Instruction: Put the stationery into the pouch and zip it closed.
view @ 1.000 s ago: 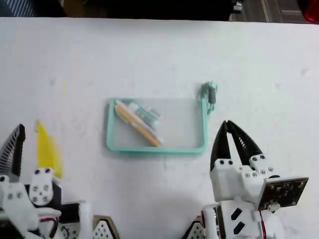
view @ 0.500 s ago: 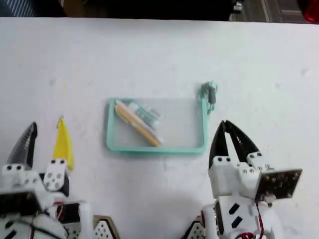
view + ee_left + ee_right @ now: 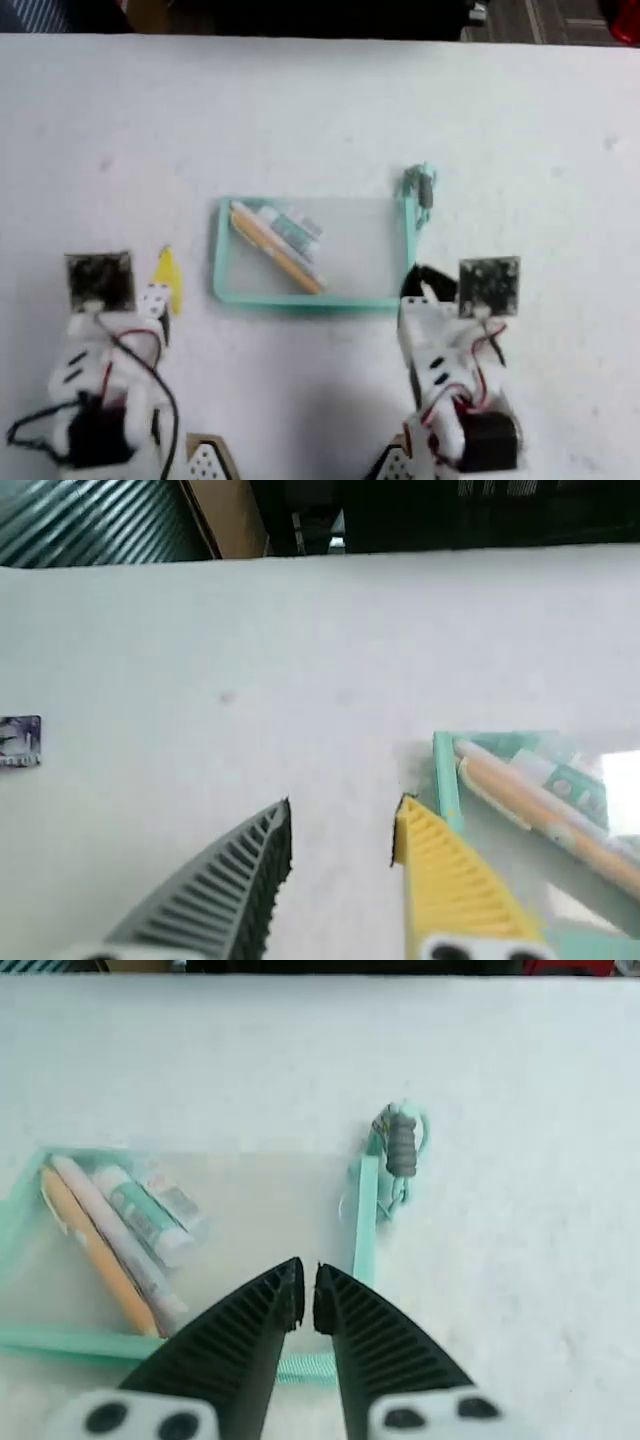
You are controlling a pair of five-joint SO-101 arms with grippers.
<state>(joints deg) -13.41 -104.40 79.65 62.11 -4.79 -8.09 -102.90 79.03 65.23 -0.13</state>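
Pouch point(image 3: 360, 250) is laid flat mid-table point(image 3: 320, 110). Stationery point(image 3: 275, 240) is seen inside, at its left end. Left gripper point(image 3: 342, 815) is held apart, empty, just beside the pouch's left edge. Right gripper point(image 3: 302, 1285) is held almost together, empty, over the near right corner.

Nothing is legible. Print on the tube point(image 3: 146, 1215) in the pouch point(image 3: 364, 1205) is blurred; the tag point(image 3: 18, 742) on the table point(image 3: 300, 630) too.

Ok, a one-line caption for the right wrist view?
Right hand at the edge of the teal-trimmed pouch, stationery inside, zipper pull at one corner.
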